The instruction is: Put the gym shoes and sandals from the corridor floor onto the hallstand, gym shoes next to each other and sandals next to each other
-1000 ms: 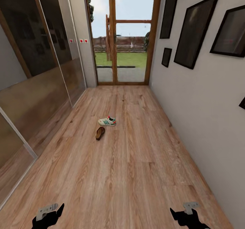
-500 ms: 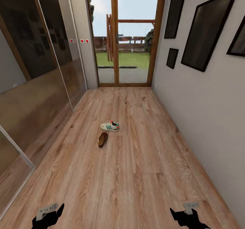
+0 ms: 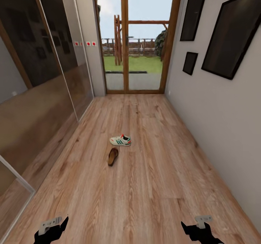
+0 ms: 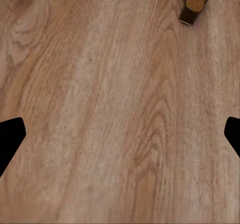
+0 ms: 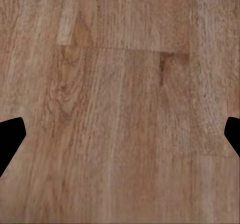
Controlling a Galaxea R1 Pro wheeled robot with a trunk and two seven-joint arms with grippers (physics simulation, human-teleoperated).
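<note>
Corridor: a narrow passage ran ahead to a glazed wooden door [image 3: 137, 37] with grass and a fence beyond it.
Left side: dark glossy sliding panels [image 3: 40, 62] lined the wall.
Right side: a pale wall carried black picture frames [image 3: 232, 33].
Corridor floor [image 3: 145, 186]: light brown wood-grain planks.
Gym shoe [image 3: 120, 140]: one white sneaker with green stripes and a red heel tab lay on the floor mid-corridor, side-on to the head view.
Sandal [image 3: 112, 156]: one brown sandal lay on the floor just beside the sneaker, on the robot's side of it, apart from it; its end also showed in the left wrist view [image 4: 195, 4].
Left hand [image 3: 50, 231]: high over bare floor, well short of the shoes; its fingers [image 4: 10, 136] stood spread wide, nothing between them.
Right hand [image 3: 199, 231]: likewise over bare planks, fingers [image 5: 10, 136] spread apart and empty.
</note>
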